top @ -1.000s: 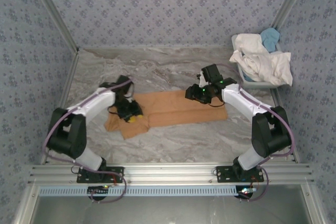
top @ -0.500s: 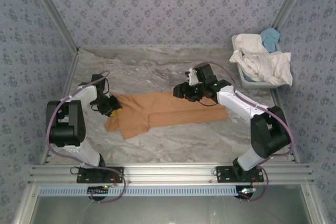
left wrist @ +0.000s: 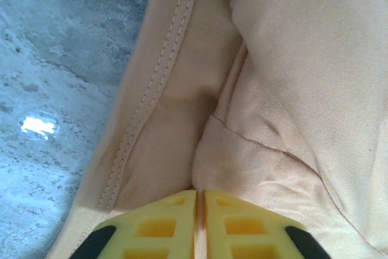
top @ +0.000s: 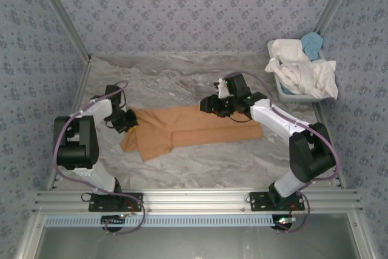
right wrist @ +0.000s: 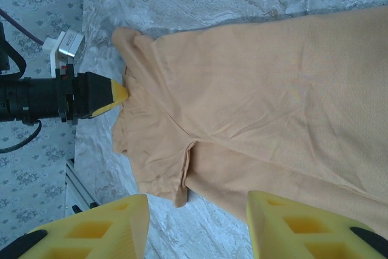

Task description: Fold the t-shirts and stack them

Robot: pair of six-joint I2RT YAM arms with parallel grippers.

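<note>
Count: one tan shirt [top: 200,127] on table [top: 182,83] | left tool [left wrist: 199,201] pinching its edge | right tool [right wrist: 197,204] half open

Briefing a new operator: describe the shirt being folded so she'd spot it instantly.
At the middle of the marble table lies the tan-orange t-shirt, lying flat with the left claw shut on its edge. The other shirts, white and light blue, are heaped in the corner tub.

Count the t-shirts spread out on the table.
1: the tan-orange t-shirt lies mid-table. White cloth and light blue cloth are heaped in the tub at far right; how many shirts hide there cannot be told.
</note>
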